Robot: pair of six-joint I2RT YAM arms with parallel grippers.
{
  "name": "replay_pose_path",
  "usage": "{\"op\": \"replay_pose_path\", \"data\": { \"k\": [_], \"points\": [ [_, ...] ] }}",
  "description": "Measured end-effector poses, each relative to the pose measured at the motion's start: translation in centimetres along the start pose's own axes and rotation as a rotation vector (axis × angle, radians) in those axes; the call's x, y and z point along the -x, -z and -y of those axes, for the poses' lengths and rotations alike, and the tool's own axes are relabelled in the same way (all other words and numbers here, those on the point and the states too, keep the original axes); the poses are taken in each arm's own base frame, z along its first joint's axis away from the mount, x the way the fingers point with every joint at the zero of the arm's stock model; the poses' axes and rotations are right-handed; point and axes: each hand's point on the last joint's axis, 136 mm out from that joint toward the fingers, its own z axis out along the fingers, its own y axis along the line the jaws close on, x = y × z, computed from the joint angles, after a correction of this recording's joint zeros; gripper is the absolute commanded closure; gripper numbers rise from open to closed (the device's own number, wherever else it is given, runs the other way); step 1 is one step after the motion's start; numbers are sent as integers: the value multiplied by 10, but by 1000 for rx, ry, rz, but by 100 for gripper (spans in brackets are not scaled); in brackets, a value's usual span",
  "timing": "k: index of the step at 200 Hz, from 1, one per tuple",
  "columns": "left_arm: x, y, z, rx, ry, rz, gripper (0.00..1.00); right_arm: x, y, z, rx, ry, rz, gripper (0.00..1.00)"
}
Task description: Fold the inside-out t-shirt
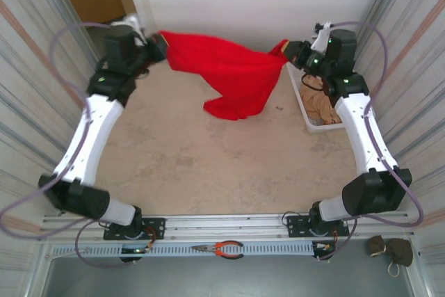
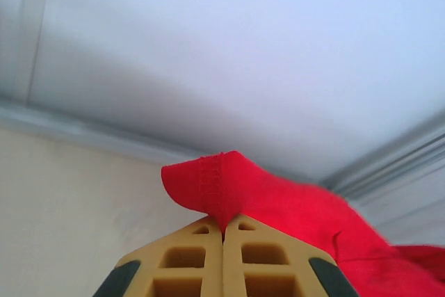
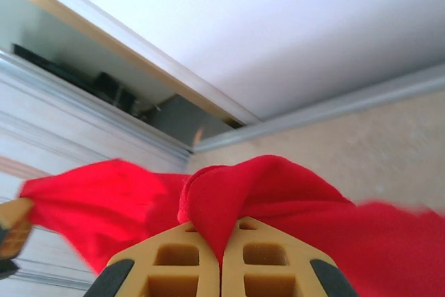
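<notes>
Spreading stage of the fold. The inside-out t-shirt (image 1: pixel 233 74) hangs as a sagging red band just left of the white tray (image 1: pixel 300 104). Its upper edge is stretched between both grippers, and its lowest lobe reaches down to the tabletop (image 1: pixel 208 165) left of the tray.

The left gripper (image 1: pixel 158 45) sits well to the left of the tray, its jaws pressed together on a stitched hem corner (wrist view (image 2: pixel 223 231)). The right gripper (image 1: pixel 286 52) hovers at the tray's far left corner, its jaws pinching a bunched fold of red cloth (wrist view (image 3: pixel 221 241)).

Folding proper appears not yet begun. The next move likely calls for lowering both pinched corners together, under even tension, so the shirt lies flat left of the tray without draping over its rim.

The tray holds a crumpled tan-beige cloth (image 1: pixel 321 106), partly hidden under the right arm (image 1: pixel 358 123).
</notes>
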Motion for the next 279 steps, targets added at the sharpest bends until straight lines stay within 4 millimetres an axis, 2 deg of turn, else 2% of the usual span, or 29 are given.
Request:
{"op": "replay_pose_path", "data": {
  "k": [17,39,63,82,102,124,152,173,194,218,239,257,262,263,264,270,275,279],
  "points": [
    [45,47,29,-84,15,129,100,14,16,-26,60,17,40,100],
    [66,81,46,-137,22,195,100,21,39,-51,117,30,87,100],
    [68,85,48,-142,28,195,100,20,62,-68,166,33,134,98],
    [62,77,41,-118,31,166,100,13,65,-68,179,27,136,97],
    [54,65,30,-87,36,129,100,-3,50,-52,161,3,101,97],
    [47,57,18,-55,42,99,100,-28,21,-30,124,-35,23,98],
    [51,50,2,-18,52,95,100,-56,-25,-13,100,-65,-75,100],
    [57,49,4,-20,57,93,100,-68,-67,-15,121,-73,-137,100],
    [71,61,23,-72,51,107,100,-63,-106,-33,193,-72,-158,100],
    [82,89,60,-174,28,138,100,-45,-128,-59,296,-70,-142,100],
    [68,116,98,-284,4,119,100,-21,-128,-76,359,-73,-95,100],
    [40,134,125,-382,-6,75,100,-4,-122,-78,386,-79,-61,100],
    [29,137,130,-405,-6,57,100,0,-121,-75,385,-79,-51,81],
    [25,137,131,-412,-6,48,100,0,-121,-75,385,-79,-51,81],
    [23,137,132,-415,-5,45,100,1,-121,-74,384,-80,-50,71],
    [6,135,137,-435,-6,11,100,4,-121,-67,373,-87,-44,45],
    [-11,133,141,-454,-5,-22,100,5,-122,-57,357,-93,-42,33],
    [-25,131,145,-467,-4,-50,100,4,-122,-51,345,-98,-43,28]
  ]
}}
